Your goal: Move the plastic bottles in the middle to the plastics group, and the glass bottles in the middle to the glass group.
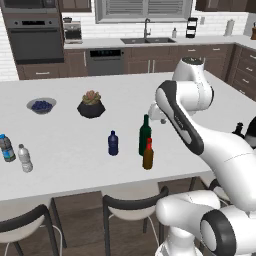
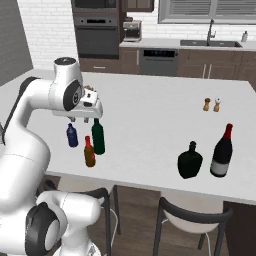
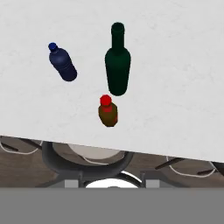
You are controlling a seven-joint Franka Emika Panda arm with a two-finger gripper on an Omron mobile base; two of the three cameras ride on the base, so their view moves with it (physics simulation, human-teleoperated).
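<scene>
- I see the dark blue bottle (image 1: 113,143) upright on the white counter (image 1: 60,130), near the front edge, apart from its neighbours.
- To its right stands the tall green bottle (image 1: 145,135); the amber bottle (image 1: 148,154) with the red cap sits just in front of it, very close.
- My gripper (image 2: 85,119) hangs above the green bottle, touching nothing. Its fingers are spread wide.
- The two clear water bottles (image 1: 15,153) stand far left on the counter.
- The squat black bottle (image 2: 190,160) and a dark, red-capped wine bottle (image 2: 222,151) stand far right.
- Behind are a bowl of blueberries (image 1: 41,105) and a potted plant (image 1: 91,104).
</scene>
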